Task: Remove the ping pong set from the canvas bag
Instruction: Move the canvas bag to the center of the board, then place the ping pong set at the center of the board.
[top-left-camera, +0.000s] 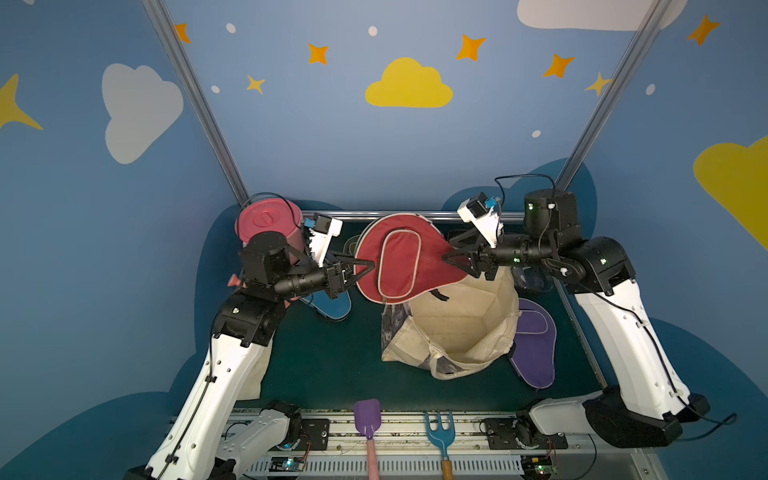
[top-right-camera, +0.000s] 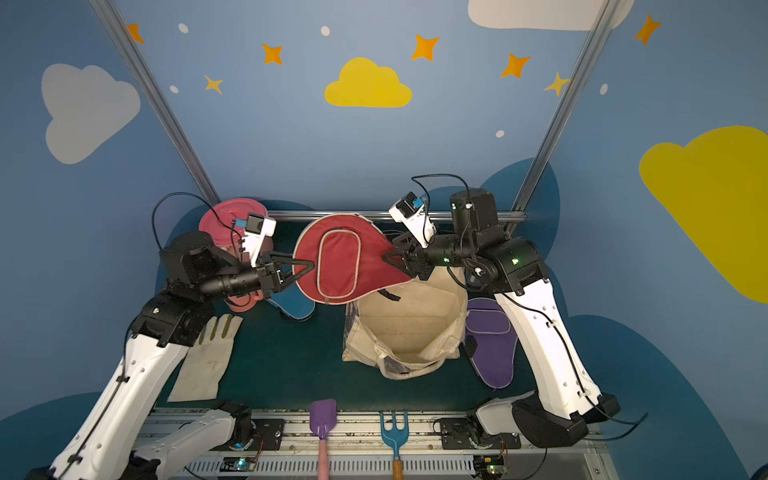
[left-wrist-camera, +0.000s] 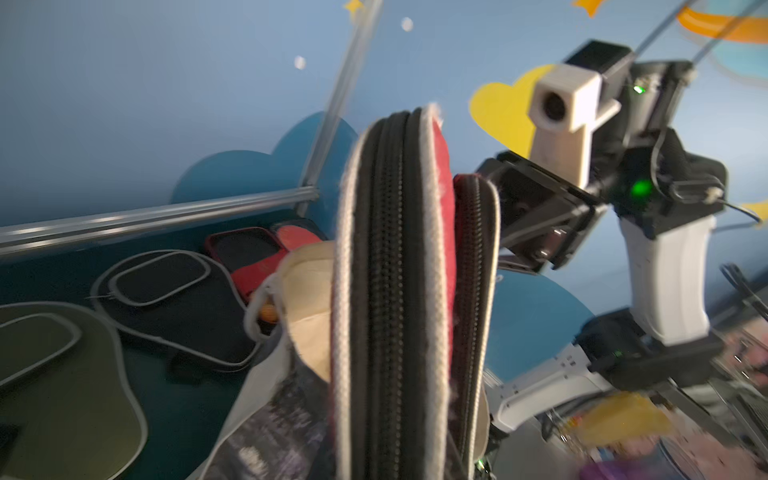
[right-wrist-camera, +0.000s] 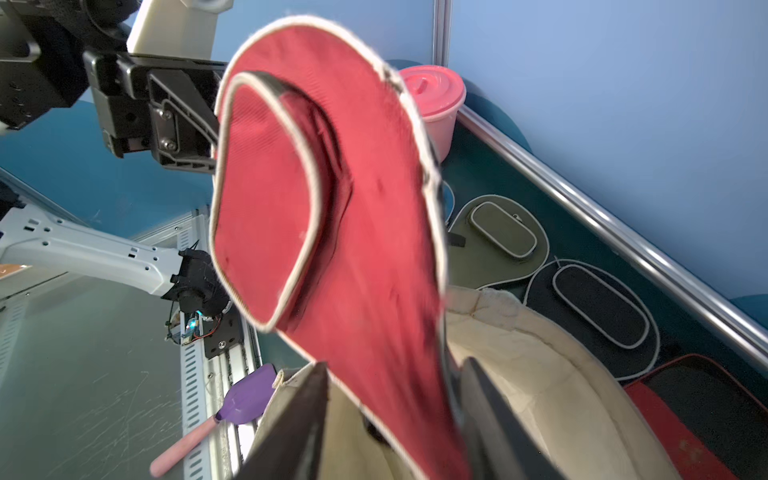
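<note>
Maroon case (top-left-camera: 399, 257) aloft between left pincer (top-left-camera: 372, 264), right pincer (top-left-camera: 445, 250)

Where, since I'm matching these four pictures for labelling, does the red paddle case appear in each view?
Both top views: the red paddle case is at centre, raised, broad face to the front, over the bag's far rim.
Left wrist: seen edge-on, its black zipper filling the middle of the picture.
Right wrist: its broad red face crosses the middle.
Shared landmark: the cream canvas bag, next to the case in every view.
</note>
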